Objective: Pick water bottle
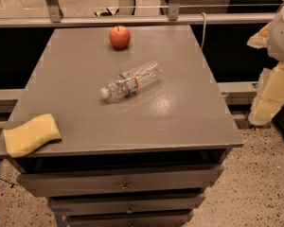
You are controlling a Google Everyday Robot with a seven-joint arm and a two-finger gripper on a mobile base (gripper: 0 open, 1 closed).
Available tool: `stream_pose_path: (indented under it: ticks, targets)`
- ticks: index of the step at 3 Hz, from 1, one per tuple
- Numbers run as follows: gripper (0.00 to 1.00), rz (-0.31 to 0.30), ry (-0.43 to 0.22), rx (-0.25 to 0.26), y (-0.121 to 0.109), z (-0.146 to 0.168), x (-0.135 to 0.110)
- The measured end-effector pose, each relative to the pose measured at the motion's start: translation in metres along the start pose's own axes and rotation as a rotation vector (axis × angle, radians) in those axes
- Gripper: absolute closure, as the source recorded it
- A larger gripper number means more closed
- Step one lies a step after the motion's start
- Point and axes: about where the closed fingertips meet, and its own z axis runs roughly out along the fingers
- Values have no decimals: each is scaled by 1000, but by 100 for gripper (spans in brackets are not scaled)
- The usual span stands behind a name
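Grey tabletop [180, 122] carries the bottle [131, 81] on its side near the middle, with an apple [119, 36] behind it and a sponge [31, 135] at the near-left corner. The tool [270, 98] hangs off the right edge, well apart from the bottle; it is spread wide open. Approach seems not yet begun. Next, reach over and align across the bottle's body.

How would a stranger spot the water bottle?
On the grey drawer cabinet, whose right side the gripper hangs beside, look mid-top. The water bottle lies on its side between a red apple and a yellow sponge, the only clear, ribbed thing.
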Motion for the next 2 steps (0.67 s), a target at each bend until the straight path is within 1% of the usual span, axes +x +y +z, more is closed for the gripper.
stream_pose_path:
  ticks: [1,2]
  targets:
    - [0,0,0,0,0,0,0]
    - [0,-5,-19,3,-2,0,-4]
